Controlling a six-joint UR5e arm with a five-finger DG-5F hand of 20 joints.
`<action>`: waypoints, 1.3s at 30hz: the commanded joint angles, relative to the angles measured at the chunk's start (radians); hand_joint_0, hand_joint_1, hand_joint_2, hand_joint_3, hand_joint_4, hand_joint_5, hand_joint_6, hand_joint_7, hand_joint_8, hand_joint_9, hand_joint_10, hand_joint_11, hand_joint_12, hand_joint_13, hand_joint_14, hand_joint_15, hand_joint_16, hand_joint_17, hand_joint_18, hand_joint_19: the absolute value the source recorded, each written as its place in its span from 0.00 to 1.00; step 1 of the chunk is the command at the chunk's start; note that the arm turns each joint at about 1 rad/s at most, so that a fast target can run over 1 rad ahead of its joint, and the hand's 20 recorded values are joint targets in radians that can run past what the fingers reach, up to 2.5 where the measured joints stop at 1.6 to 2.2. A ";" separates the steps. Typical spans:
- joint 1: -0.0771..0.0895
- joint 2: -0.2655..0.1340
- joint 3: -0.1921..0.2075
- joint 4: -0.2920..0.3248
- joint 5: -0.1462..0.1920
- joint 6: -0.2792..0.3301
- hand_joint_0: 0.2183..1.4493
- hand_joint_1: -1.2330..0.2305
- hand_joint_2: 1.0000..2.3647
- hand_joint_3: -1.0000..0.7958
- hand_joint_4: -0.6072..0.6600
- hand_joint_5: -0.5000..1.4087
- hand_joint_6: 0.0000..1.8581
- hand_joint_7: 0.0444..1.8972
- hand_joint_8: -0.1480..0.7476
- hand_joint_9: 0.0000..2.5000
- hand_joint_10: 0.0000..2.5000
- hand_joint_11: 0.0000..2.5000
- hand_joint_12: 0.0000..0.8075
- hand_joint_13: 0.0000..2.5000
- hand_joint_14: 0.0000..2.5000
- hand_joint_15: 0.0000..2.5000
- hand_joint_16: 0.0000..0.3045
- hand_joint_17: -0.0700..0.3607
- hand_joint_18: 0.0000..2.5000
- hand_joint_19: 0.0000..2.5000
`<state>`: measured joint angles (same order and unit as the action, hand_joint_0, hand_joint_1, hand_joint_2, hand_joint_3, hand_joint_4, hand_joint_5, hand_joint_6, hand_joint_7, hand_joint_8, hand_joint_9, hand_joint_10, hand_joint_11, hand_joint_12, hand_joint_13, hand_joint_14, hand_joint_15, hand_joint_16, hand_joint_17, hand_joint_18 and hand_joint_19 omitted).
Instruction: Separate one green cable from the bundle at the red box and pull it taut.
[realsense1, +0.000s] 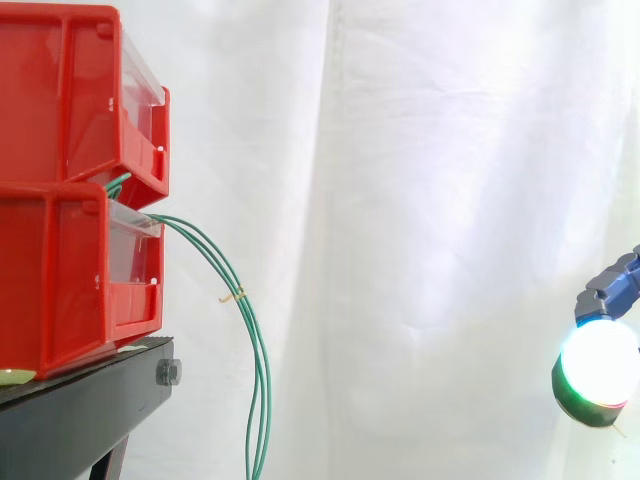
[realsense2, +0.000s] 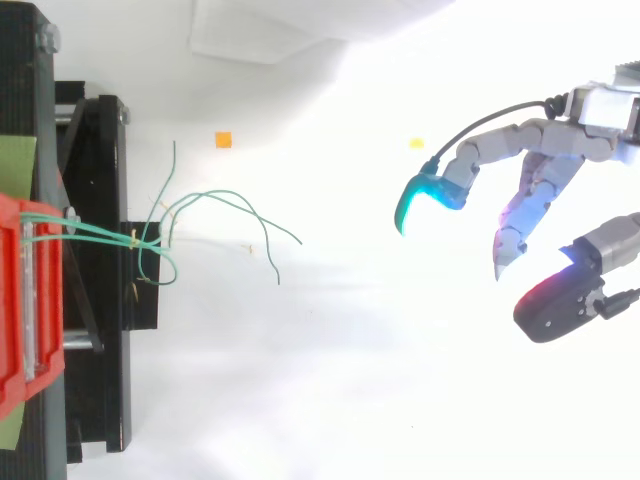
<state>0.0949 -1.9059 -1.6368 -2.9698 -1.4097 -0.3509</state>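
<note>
Green cables (realsense1: 264, 385): bundle emerging between the stacked red bins (realsense1: 55, 280), drooping loose past the black stand (realsense1: 90, 405).
Robot hand (realsense2: 545, 140): fingers spread, holding nothing, well apart from the cables.

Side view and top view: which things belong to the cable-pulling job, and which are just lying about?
Job: thin green cables; stacked red plastic bins; robot hand, fingers open.
Lying about: small orange square; small yellow scrap.
</note>
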 joint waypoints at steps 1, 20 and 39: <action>0.000 -0.001 0.000 0.000 0.000 0.001 0.29 0.46 0.00 0.28 0.70 0.19 0.27 0.39 0.49 0.45 0.01 0.22 0.49 0.40 0.01 0.20 0.17 0.44 0.33 0.32; -0.001 -0.001 0.000 0.000 0.000 0.001 0.31 0.48 0.00 0.28 0.68 0.18 0.27 0.39 0.46 0.49 0.01 0.23 0.45 0.44 0.01 0.21 0.15 0.40 0.40 0.30; 0.000 -0.001 0.000 0.000 0.000 0.000 0.29 0.24 0.00 0.28 0.74 0.20 0.27 0.37 0.49 0.41 0.00 0.52 0.34 0.26 0.01 0.41 0.08 0.29 0.17 0.32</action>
<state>0.0950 -1.9064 -1.6367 -2.9698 -1.4097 -0.3509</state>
